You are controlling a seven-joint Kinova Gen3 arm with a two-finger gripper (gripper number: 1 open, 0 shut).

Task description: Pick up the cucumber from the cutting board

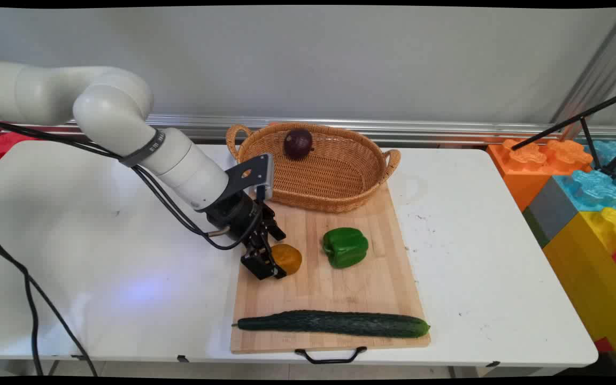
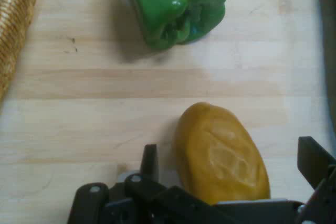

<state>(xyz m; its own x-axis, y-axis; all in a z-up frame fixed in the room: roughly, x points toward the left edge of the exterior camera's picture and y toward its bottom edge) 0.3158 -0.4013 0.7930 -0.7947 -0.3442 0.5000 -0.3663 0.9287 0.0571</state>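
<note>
Straddling a yellow-orange fruit (image 1: 287, 258) (image 2: 222, 154) at frame centre on the cutting board (image 1: 340, 289), the gripper (image 1: 271, 255) (image 2: 231, 171) has its fingers spread apart, green pepper (image 1: 345, 246) (image 2: 177, 4) nearby.

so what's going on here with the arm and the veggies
The arm's gripper is down at the wooden cutting board, its jaws open on either side of a yellow-orange vegetable, not yet closed on it. A green bell pepper sits just beyond it on the board, and a long cucumber lies along the board's near edge. A wicker basket at the far end of the board holds a red onion.
</note>
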